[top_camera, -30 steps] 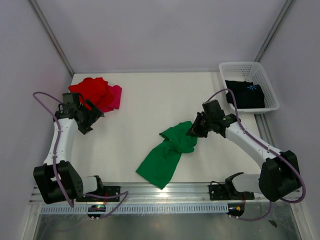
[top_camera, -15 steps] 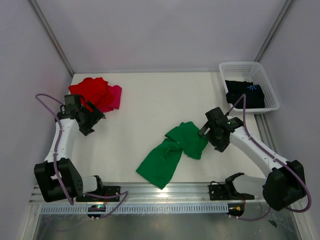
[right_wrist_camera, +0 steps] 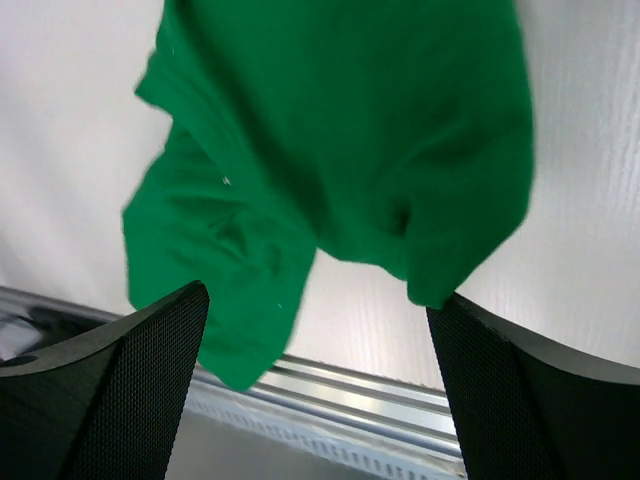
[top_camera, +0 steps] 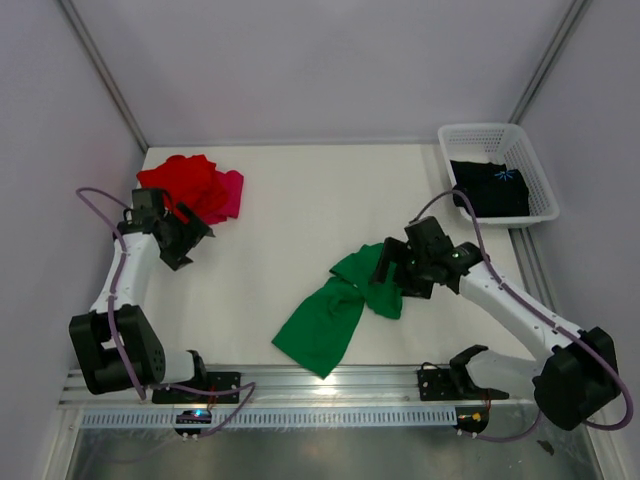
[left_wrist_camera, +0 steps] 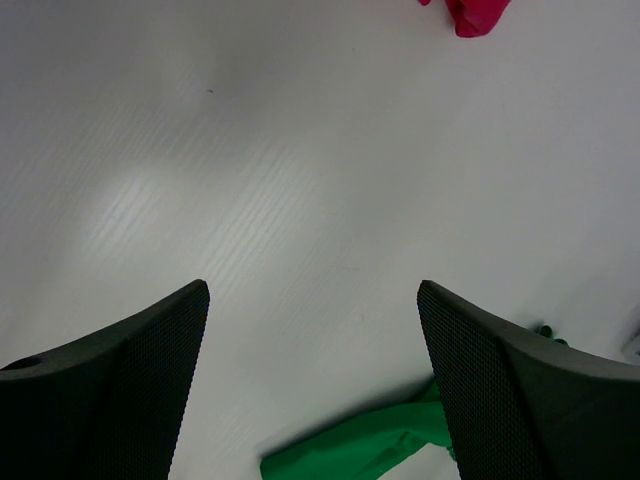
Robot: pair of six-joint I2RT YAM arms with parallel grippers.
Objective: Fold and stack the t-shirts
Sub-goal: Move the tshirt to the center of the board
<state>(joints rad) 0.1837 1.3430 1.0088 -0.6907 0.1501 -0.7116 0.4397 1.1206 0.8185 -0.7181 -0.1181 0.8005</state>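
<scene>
A bright green t-shirt (top_camera: 340, 300) lies crumpled and partly doubled over near the table's front middle; it also shows in the right wrist view (right_wrist_camera: 340, 120) and at the bottom of the left wrist view (left_wrist_camera: 365, 450). My right gripper (top_camera: 393, 272) (right_wrist_camera: 315, 390) hovers open just over its right end, holding nothing. A red t-shirt (top_camera: 185, 182) and a magenta-pink t-shirt (top_camera: 232, 190) (left_wrist_camera: 475, 12) lie bunched at the back left. My left gripper (top_camera: 192, 238) (left_wrist_camera: 313, 380) stands open just in front of them, over bare table. A black t-shirt (top_camera: 490, 188) lies in the basket.
A white lattice basket (top_camera: 495, 131) stands at the back right corner. The metal rail (right_wrist_camera: 380, 390) runs along the table's front edge, just below the green shirt. Grey walls close in the table on three sides.
My right gripper has let go of the green t-shirt and opened; the shirt's right end now lies folded over on the table. The left arm has barely shifted.
</scene>
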